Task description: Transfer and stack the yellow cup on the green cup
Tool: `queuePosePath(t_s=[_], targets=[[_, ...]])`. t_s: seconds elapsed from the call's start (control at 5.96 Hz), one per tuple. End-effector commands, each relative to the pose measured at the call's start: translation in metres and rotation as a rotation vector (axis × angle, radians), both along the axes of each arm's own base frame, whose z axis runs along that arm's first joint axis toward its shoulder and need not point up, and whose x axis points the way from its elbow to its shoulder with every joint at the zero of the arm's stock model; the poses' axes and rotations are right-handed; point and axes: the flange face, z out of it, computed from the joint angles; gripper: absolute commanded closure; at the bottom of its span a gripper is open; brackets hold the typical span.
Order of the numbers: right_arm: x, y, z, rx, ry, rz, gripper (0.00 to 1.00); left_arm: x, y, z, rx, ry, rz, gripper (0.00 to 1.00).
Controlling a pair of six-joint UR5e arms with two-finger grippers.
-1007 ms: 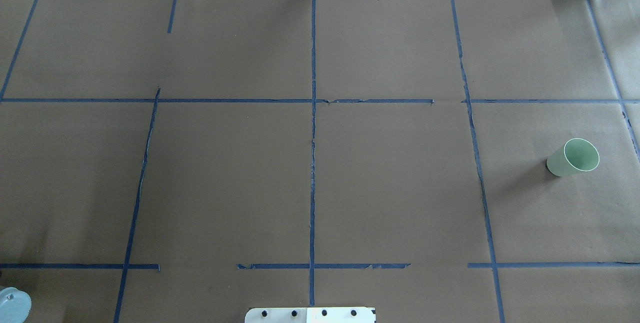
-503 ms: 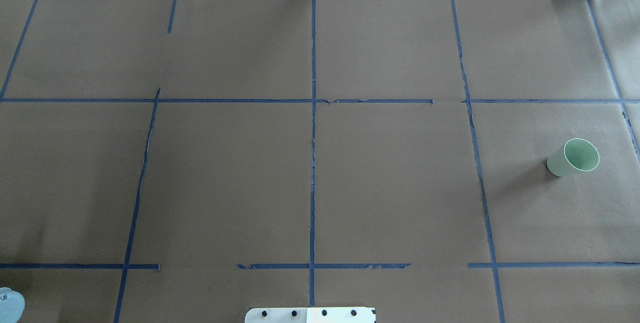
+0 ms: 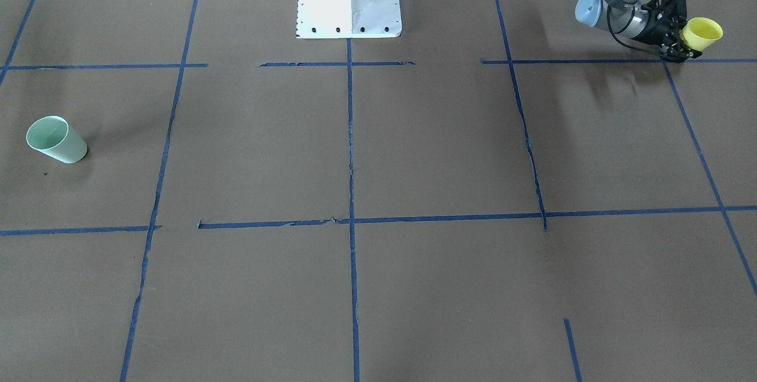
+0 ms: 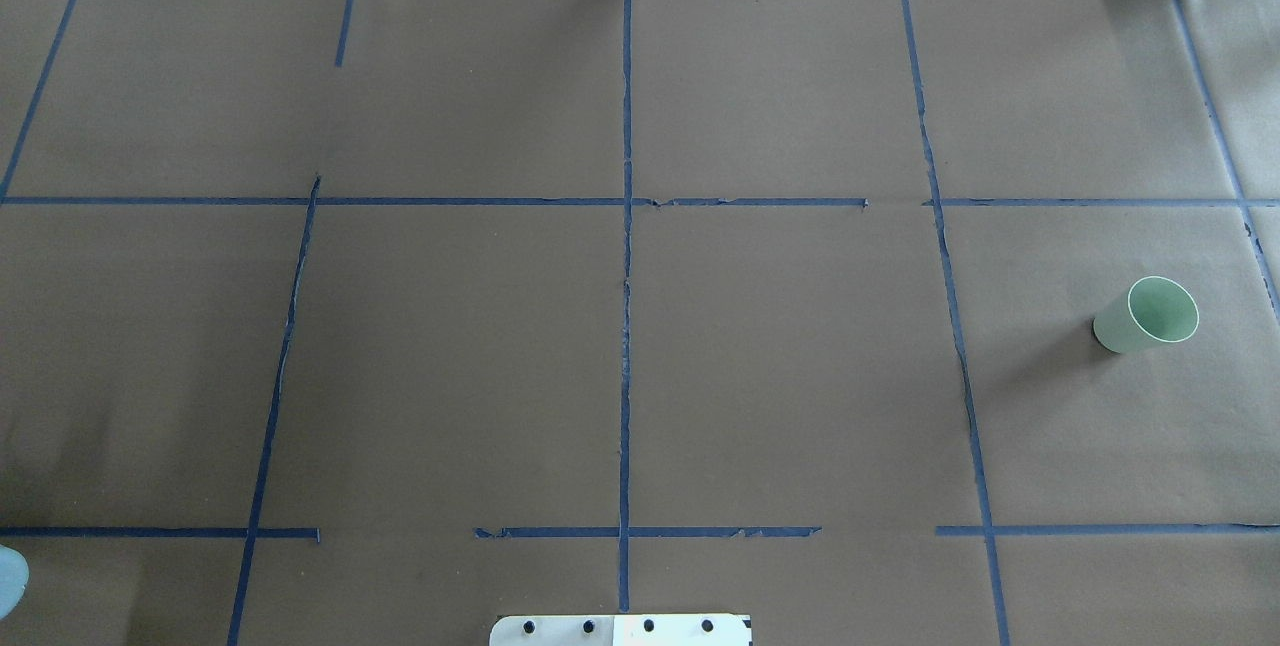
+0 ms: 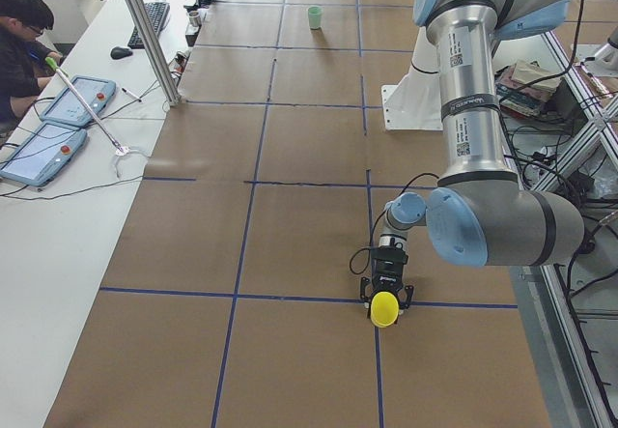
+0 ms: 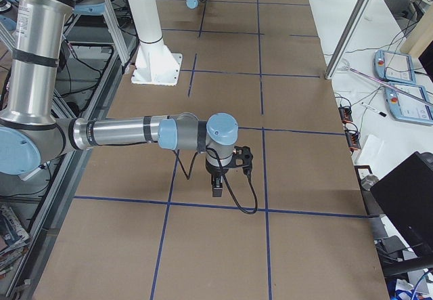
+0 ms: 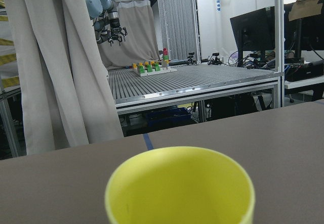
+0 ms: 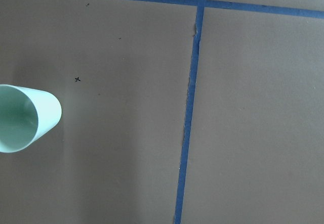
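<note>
Yellow cup (image 3: 701, 32) between left fingers (image 3: 676, 45), green cup (image 3: 57, 140) well apart

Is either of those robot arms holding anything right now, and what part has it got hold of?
Yes. The left gripper holds the yellow cup, its fingers on the lower body near the base, rim pointing up. Whether the right gripper holds anything cannot be told.

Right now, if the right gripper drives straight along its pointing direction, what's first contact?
Probably the bare table paper: the right gripper points down, and the green cup sits off at its wrist view's left edge.
</note>
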Motion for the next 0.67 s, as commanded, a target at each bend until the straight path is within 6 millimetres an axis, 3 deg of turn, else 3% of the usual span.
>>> queuePosePath(t_s=[0.0, 0.5], targets=[[0.0, 0.0, 0.001, -0.005, -0.001, 0.0, 0.0, -0.044, -0.062, -0.008, 0.052, -0.068, 0.035, 0.66], [0.0, 0.0, 0.004, -0.008, -0.001, -0.001, 0.0, -0.07, -0.129, -0.031, 0.102, 0.009, 0.23, 0.66]])
